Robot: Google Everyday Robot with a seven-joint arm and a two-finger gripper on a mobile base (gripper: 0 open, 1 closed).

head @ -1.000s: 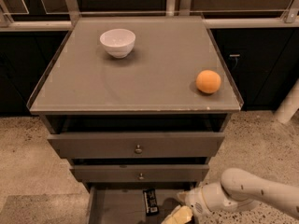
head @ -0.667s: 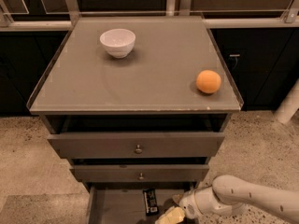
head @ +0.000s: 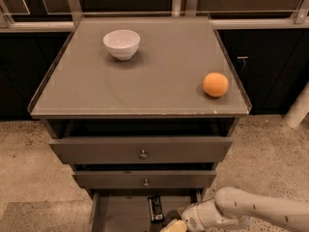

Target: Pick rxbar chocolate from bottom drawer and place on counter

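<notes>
The rxbar chocolate (head: 155,209) is a small flat black bar lying on the floor of the open bottom drawer (head: 120,214), near its middle. The gripper (head: 175,226) sits at the bottom edge of the view, just right of and slightly in front of the bar, at the end of a white arm (head: 256,209) coming in from the right. Its white body and yellowish tip show. The counter (head: 145,76) is the grey glossy top of the cabinet above.
A white bowl (head: 121,43) stands at the counter's back left. An orange (head: 215,84) sits near the counter's right front corner. Two knobbed drawers (head: 143,154) above the bottom one are slightly pulled out. Dark cabinets stand behind and beside; speckled floor around.
The gripper and arm have moved left inside the bottom drawer, closer to the black bar. The bar, bowl and orange have not moved.
</notes>
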